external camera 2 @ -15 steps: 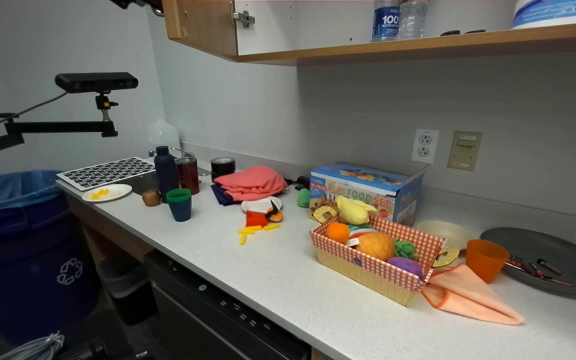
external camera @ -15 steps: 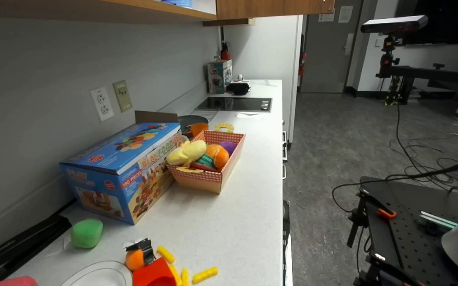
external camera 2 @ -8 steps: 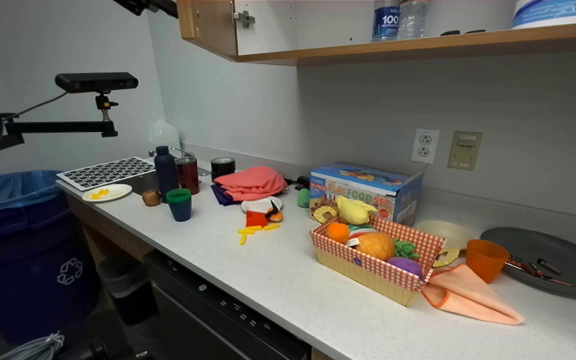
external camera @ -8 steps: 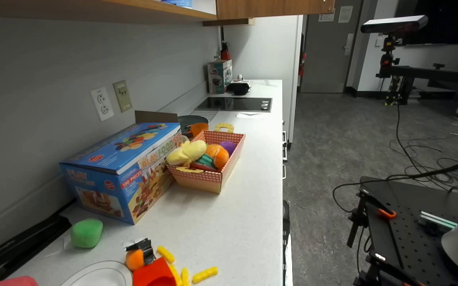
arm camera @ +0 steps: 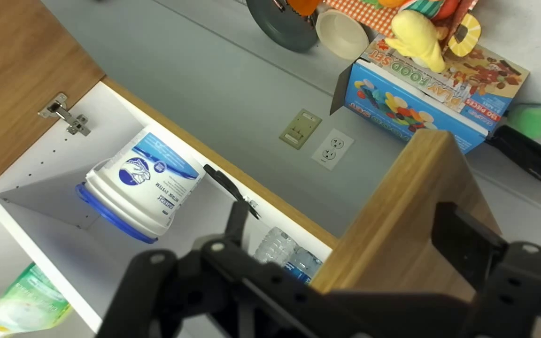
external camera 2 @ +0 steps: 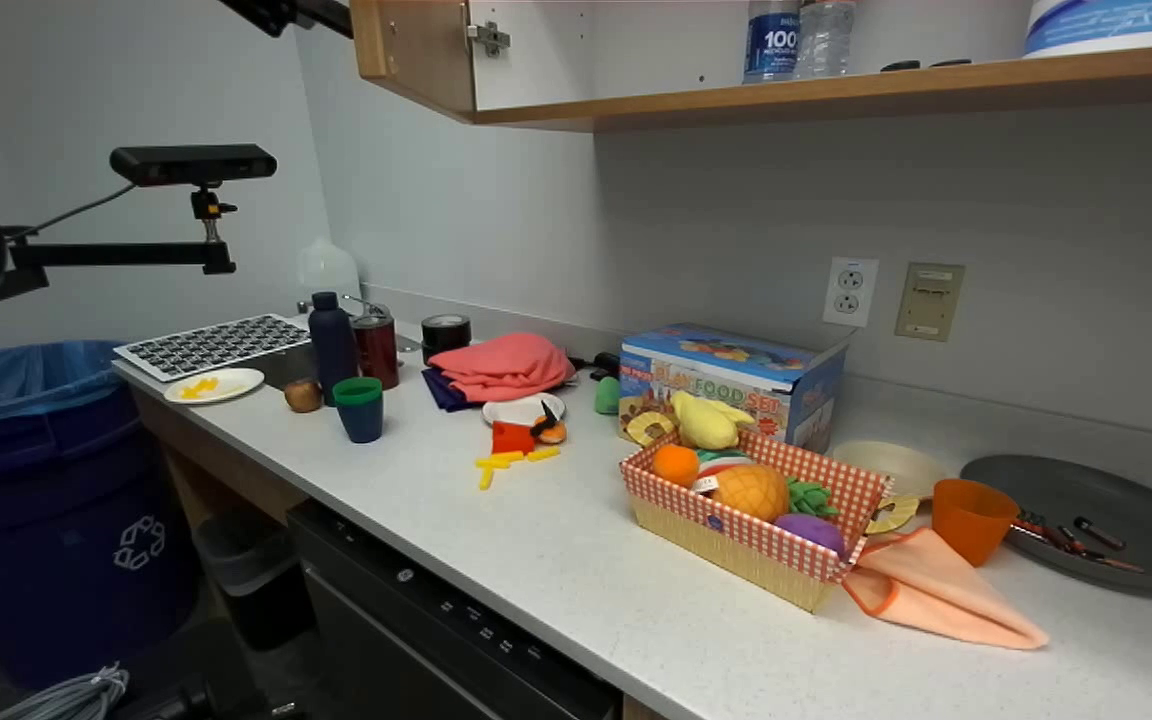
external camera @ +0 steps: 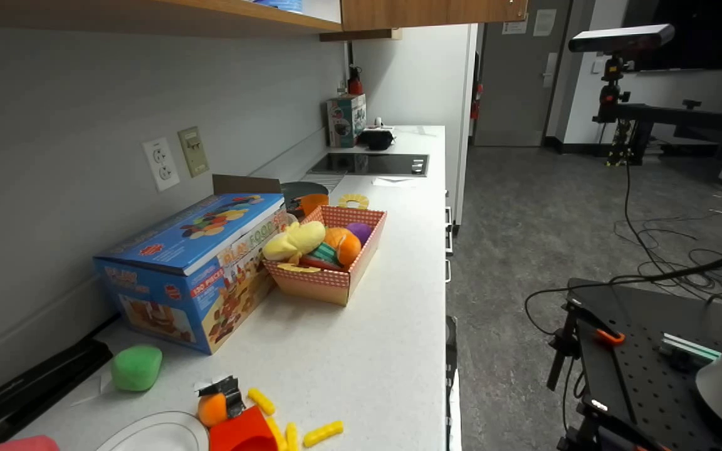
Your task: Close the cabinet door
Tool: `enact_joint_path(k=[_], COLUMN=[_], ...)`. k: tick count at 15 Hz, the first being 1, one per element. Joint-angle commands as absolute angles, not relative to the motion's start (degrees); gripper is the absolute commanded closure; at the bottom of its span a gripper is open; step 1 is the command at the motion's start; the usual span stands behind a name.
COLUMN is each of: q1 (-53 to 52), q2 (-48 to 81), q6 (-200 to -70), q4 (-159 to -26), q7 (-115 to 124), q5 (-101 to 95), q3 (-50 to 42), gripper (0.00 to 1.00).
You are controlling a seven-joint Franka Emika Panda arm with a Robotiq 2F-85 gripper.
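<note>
The near wooden cabinet door [external camera 2: 416, 55] stands open at the top of an exterior view, with its inner face and a metal hinge [external camera 2: 488, 38] showing. In the wrist view its thick free edge [arm camera: 388, 206] rises between my fingers. My gripper [arm camera: 343, 211] is open, with one finger on each side of that edge. The right finger lies over the door's wood face; I cannot tell whether it touches. The left finger is apart from the door. The gripper also shows partly in an exterior view [external camera 2: 281, 14], cut by the top border, at the door's free edge.
Another door [arm camera: 26, 94] also stands open, and shows in an exterior view [external camera: 430, 14]. A white tub [arm camera: 150, 183] and plastic bottles [arm camera: 289, 253] are inside the cabinet. Below, the counter [external camera 2: 536, 540] holds a play food box [external camera 2: 726, 370] and a basket [external camera 2: 716, 540].
Over the last second the near door's free edge and my gripper shifted right in an exterior view, then slightly back left. The arm at the left border also moved right.
</note>
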State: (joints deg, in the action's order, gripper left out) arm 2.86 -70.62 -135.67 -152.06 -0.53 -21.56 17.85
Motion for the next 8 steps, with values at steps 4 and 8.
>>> enact_joint_path(k=[4,8], q1=[3.5,5.0], q2=[-70.7,-71.1], q6=[-136.9,-140.1], q4=[-152.3,-152.9], q7=[1.9,5.1], q5=[-22.8,-23.2], q3=[18.2,18.7], gripper=[0.0,0.0])
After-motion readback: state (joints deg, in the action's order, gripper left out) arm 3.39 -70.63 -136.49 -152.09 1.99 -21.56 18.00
